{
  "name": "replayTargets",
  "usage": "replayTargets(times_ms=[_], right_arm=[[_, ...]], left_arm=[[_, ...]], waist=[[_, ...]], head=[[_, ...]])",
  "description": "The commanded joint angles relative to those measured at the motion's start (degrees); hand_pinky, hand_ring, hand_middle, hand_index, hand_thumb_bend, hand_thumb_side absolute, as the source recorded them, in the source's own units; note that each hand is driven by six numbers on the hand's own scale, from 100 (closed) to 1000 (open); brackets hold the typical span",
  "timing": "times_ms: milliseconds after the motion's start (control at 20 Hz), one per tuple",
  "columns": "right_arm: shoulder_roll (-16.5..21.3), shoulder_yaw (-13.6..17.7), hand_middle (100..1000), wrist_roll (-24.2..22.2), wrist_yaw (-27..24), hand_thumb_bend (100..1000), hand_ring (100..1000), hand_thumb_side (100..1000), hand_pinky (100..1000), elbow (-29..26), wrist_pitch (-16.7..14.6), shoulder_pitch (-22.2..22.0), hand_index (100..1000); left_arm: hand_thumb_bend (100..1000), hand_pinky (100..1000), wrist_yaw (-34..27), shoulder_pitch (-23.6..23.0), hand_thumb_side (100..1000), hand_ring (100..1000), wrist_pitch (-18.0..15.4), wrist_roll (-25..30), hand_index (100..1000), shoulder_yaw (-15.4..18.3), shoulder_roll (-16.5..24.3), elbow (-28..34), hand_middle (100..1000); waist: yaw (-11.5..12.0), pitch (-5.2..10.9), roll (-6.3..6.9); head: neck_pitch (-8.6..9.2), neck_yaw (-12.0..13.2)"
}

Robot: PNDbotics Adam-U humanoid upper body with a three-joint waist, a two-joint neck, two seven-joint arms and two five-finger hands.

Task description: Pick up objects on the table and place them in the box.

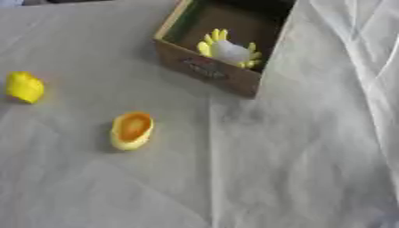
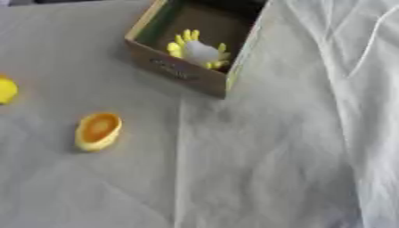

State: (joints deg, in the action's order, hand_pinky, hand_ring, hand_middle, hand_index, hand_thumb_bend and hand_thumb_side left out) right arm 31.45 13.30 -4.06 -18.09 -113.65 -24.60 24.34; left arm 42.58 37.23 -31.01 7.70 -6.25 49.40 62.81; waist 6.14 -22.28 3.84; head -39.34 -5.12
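An open cardboard box (image 1: 209, 71) stands at the top centre of the table. Inside it lies a white object with yellow spikes around it (image 1: 227, 50). On the cloth to the left sits a yellow oval object with an orange hollow top (image 1: 131, 129). Farther left, near the picture's edge, lies a plain yellow object (image 1: 25, 87). Neither of my hands shows in either view.
A white wrinkled cloth (image 1: 296, 156) covers the table, with raised folds running down the right side (image 1: 374, 67).
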Motion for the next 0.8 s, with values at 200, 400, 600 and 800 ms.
replayTargets(times_ms=[200, 400, 600, 800], right_arm=[[0.6, -0.3, 684, -0.8, -0.7, 100, 1000, 570, 891, -0.9, 0.1, 1.4, 874], [0.6, -0.6, 681, -1.3, -0.9, 100, 1000, 569, 891, -0.9, 0.1, 1.9, 874], [0.5, -1.2, 678, -2.1, -1.2, 100, 1000, 568, 892, -0.9, 0.2, 2.6, 873], [0.4, -1.5, 677, -2.7, -1.7, 100, 1000, 569, 892, -0.9, 0.2, 3.4, 872]], left_arm=[[673, 869, -0.3, 3.4, 100, 862, 0.8, 0.7, 919, 1.5, 0.0, -3.3, 861], [652, 867, 1.0, 4.9, 100, 868, 1.5, 0.4, 922, 2.3, -1.1, -5.5, 872], [607, 865, 1.2, 6.5, 100, 871, 1.7, 0.1, 921, 2.9, -2.4, -7.7, 875], [530, 858, 0.7, 7.7, 100, 872, 1.5, 0.5, 914, 3.0, -3.1, -8.6, 868]], waist=[[-0.6, 0.51, 0.19], [-1.2, 0.02, 0.31], [-2.1, -0.59, 0.53], [-2.9, -1.1, 0.83]], head=[[1.41, 0.7], [1.97, 1.3], [2.66, 2.0], [3.03, 2.3]])
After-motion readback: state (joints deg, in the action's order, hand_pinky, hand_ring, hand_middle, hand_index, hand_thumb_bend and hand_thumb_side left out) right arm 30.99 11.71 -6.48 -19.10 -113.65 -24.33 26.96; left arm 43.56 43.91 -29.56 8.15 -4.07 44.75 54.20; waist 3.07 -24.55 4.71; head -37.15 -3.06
